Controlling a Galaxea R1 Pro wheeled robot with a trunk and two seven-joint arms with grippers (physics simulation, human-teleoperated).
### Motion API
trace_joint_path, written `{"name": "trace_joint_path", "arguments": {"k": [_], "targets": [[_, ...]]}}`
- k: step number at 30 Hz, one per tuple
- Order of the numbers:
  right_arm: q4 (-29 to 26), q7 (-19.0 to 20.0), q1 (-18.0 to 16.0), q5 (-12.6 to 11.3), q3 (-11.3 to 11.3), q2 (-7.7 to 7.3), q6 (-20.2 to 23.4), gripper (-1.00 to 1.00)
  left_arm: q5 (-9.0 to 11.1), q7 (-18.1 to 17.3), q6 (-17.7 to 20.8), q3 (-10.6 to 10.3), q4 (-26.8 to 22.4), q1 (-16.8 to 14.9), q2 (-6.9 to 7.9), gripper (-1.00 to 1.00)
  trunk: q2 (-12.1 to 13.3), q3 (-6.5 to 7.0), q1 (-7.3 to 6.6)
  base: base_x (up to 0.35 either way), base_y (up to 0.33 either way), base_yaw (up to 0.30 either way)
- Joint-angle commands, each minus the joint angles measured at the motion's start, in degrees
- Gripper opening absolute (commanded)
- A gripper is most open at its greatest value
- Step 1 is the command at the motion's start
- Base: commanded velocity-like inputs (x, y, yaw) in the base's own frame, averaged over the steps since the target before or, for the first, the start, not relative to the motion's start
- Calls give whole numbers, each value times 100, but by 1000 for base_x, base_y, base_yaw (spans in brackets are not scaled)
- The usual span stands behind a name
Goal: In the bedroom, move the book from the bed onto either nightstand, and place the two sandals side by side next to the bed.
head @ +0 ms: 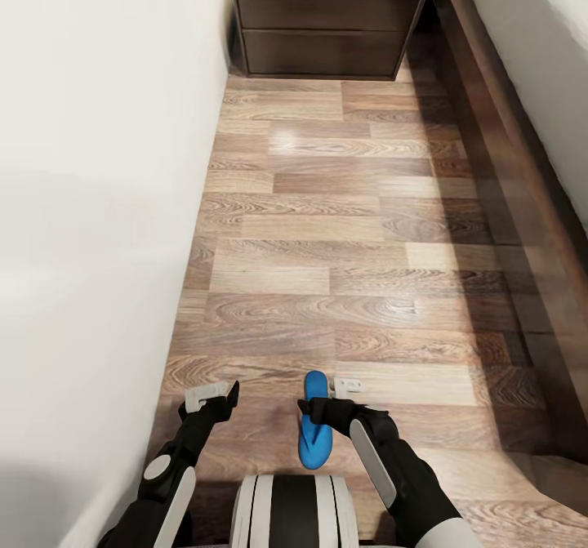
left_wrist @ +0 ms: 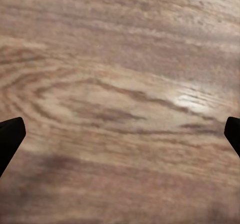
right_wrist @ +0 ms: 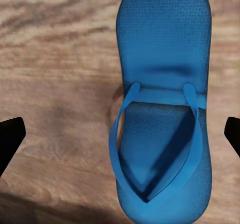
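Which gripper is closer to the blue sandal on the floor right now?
The right. The right gripper hovers directly over the sandal, which lies between its open fingers in the right wrist view. The left gripper is off to the sandal's left, open over bare floor.

A bright blue sandal (head: 314, 425) lies flat on the wood-plank floor, sole down, strap side up, at the 6 o'clock edge of the head view. Its long axis runs roughly 12 to 6. In the right wrist view the sandal (right_wrist: 162, 108) shows a textured footbed and a V-shaped thong strap. A dark-brown two-drawer nightstand (head: 328, 21) stands at 12 o'clock. The bed's dark wooden base (head: 506, 164) runs along 3 o'clock.
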Motion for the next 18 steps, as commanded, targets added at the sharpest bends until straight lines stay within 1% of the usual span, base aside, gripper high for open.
{"name": "trace_joint_path", "arguments": {"k": [1, 13, 18], "targets": [[-7, -28, -2, -39, 3, -2, 22, 100, 60, 4, 32, -2, -9, 0, 0, 100, -1, -3, -1, 0, 0, 0], [-7, -28, -2, -39, 5, 0, 22, 100, 63, 4, 32, -2, -5, 0, 0, 100, -17, -269, 30, 0, 0, 0], [-7, -28, -2, -39, 6, 1, 22, 100, 59, 4, 32, -2, -6, 0, 0, 100, -17, -269, 30, 0, 0, 0]]}}
